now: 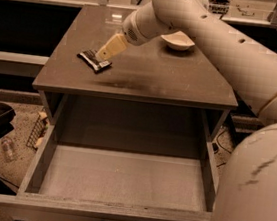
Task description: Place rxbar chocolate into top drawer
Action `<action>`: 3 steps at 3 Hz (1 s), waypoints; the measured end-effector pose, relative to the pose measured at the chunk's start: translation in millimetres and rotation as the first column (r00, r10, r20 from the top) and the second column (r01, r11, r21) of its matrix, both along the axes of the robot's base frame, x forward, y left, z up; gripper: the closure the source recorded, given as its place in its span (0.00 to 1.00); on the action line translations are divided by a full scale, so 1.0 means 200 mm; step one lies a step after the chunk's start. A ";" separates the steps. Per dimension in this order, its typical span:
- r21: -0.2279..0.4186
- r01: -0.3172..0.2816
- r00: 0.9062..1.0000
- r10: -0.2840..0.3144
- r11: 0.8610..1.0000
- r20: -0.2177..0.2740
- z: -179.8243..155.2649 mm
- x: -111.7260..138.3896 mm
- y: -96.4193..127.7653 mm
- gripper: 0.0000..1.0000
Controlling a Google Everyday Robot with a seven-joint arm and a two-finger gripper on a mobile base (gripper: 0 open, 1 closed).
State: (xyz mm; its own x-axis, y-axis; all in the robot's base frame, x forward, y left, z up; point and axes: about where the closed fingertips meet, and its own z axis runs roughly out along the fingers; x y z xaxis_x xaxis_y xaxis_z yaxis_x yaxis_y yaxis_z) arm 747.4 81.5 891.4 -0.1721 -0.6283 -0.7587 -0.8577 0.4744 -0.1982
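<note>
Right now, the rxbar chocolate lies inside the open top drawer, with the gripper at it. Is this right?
Not quite. The camera view shows the rxbar chocolate on the cabinet top, not inside the open top drawer; the gripper is at it.

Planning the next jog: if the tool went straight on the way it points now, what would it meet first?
The tool, over the left side of the cabinet top, points down-left at the rxbar chocolate, so it would likely meet the bar first. How much height separates them is unclear.

High front view down onto top drawer (pixel 125 179), pincer (pixel 105 52) at upper left
</note>
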 end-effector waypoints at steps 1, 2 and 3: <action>-0.026 -0.018 1.000 0.017 0.999 -0.018 -0.05 0.00 0.07 0.00; -0.026 -0.017 0.998 0.015 1.000 -0.061 -0.06 -0.03 0.12 0.00; -0.033 -0.001 0.994 -0.003 0.999 -0.110 -0.09 -0.04 0.19 0.00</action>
State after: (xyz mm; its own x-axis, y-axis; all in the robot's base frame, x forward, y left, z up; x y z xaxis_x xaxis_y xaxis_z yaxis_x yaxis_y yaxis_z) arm 740.3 120.1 873.5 -0.2544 -0.6526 -0.7137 -0.8746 0.4703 -0.1182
